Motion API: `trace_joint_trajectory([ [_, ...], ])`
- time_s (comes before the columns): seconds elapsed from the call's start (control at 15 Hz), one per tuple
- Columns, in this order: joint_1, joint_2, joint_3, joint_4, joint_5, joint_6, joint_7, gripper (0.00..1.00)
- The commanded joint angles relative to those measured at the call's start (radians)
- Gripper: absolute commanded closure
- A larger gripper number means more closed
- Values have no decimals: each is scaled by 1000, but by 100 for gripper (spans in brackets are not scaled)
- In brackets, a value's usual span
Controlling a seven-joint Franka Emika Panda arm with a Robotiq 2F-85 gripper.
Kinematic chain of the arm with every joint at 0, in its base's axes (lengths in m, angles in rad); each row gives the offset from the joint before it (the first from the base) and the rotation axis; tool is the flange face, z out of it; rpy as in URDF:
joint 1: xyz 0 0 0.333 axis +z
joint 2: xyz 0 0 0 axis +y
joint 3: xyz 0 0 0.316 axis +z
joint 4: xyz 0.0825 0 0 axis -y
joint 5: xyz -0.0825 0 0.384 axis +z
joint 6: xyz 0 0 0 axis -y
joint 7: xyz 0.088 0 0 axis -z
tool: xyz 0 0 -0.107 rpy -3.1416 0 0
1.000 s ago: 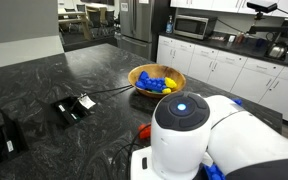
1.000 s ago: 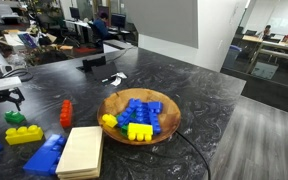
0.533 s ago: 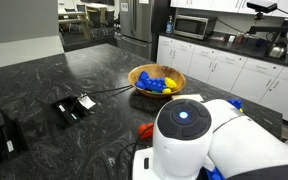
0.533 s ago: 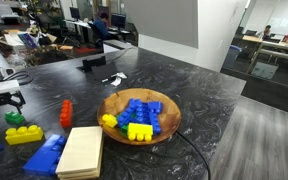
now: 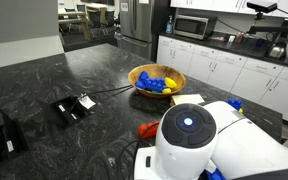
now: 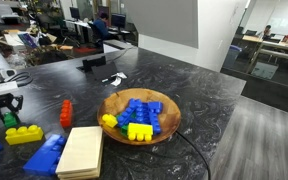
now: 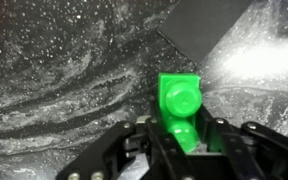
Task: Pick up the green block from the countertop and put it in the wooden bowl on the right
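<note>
Early stage, by my read; nothing green in the bowl yet. Wrist view: green block [image 7: 179, 100] sits centre-right of frame on the countertop [image 7: 64, 70], its near end between the jaws of the gripper [image 7: 182, 130]; jaws narrow, one each side, close to the block's sides; can't tell if they actually pinch it. In an exterior view the block is at the far left edge, just under the gripper, yellow brick [image 6: 24, 134] beside it; wooden bowl [image 6: 172, 120] sits mid-frame, well apart, holding blue & yellow bricks. Left to do: secure grip, lift, carry over, drop in.
</note>
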Motion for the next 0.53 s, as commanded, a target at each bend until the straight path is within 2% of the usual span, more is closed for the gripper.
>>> trace_joint_trajectory([
  [0.0, 22, -51, -17, -19, -64, -7, 70, 90],
  [0.33, 45, -172, -20, 5, -221, -98, 204, 90],
  [0.47, 32, -228, -20, 8, -271, -141, 270, 90],
])
